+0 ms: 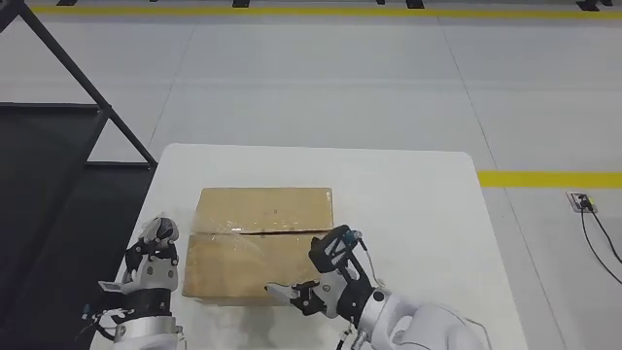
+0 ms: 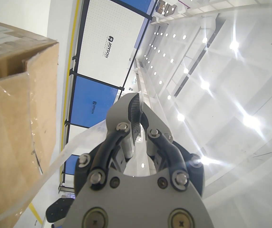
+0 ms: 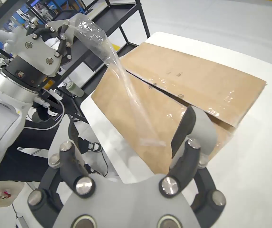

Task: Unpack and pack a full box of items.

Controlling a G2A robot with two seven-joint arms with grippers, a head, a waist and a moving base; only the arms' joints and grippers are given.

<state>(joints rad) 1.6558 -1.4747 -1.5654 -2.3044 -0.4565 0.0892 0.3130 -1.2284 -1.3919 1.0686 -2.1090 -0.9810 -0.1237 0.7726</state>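
A brown cardboard box (image 1: pixel 258 243) lies flat on the white table (image 1: pixel 418 214), its top flaps closed with a slit along the seam (image 3: pixel 164 88). My left gripper (image 2: pixel 136 103) is at the box's left end, shut on a strip of clear tape (image 2: pixel 83 141). From the right wrist view, this gripper (image 3: pixel 65 30) is raised above the box. The tape (image 3: pixel 117 67) stretches from it down over the box's near top flap. My right gripper (image 3: pixel 128 123) stands open at the box's near right corner (image 1: pixel 296 272), with nothing between its fingers.
A black metal rack (image 1: pixel 58 156) (image 3: pixel 117 15) stands just left of the table, close behind the left arm. The table has bare room to the right of the box (image 3: pixel 245 155) and beyond it. Yellow floor lines (image 1: pixel 544 179) and blue-white partitions lie farther off.
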